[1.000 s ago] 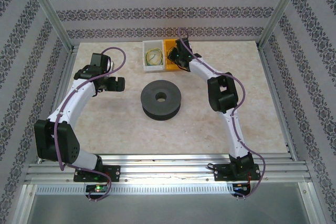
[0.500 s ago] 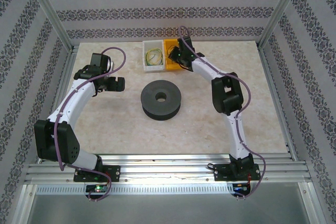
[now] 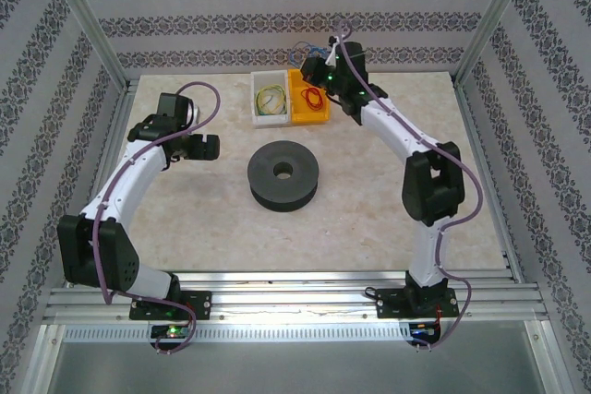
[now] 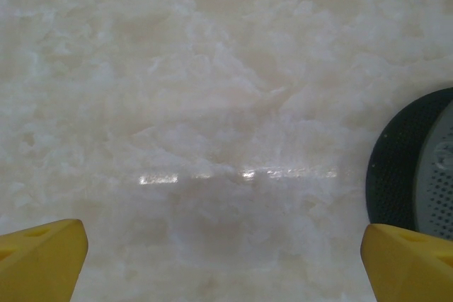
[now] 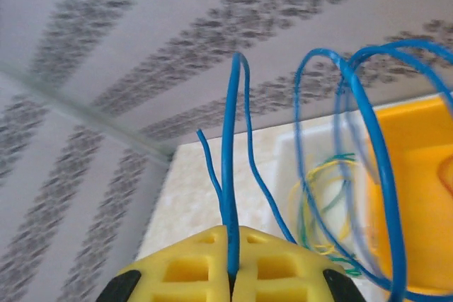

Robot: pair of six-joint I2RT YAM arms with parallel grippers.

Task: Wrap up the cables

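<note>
The table (image 4: pixel 212 90) is shown as a pale, marbled sheet, smooth and glossy, with a light streak mirrored on it. The spool (image 3: pixel 283 175) is seen as matt black plastic, finely dimpled on its face in the left wrist view. The blue cable (image 5: pixel 230 175) is sheathed in smooth, faintly shiny plastic. Matt yellow plastic with moulded hollow cells is seen on the right gripper (image 5: pixel 232 245). The frame (image 3: pixel 295 285) is brushed metal; the white bin (image 3: pixel 270 121) and orange bin (image 3: pixel 310 121) are smooth plastic.

The spool (image 4: pixel 396 175) (dark, perforated) is cut off at the right edge — the blue cable (image 5: pixel 228 175) loops likewise.
</note>
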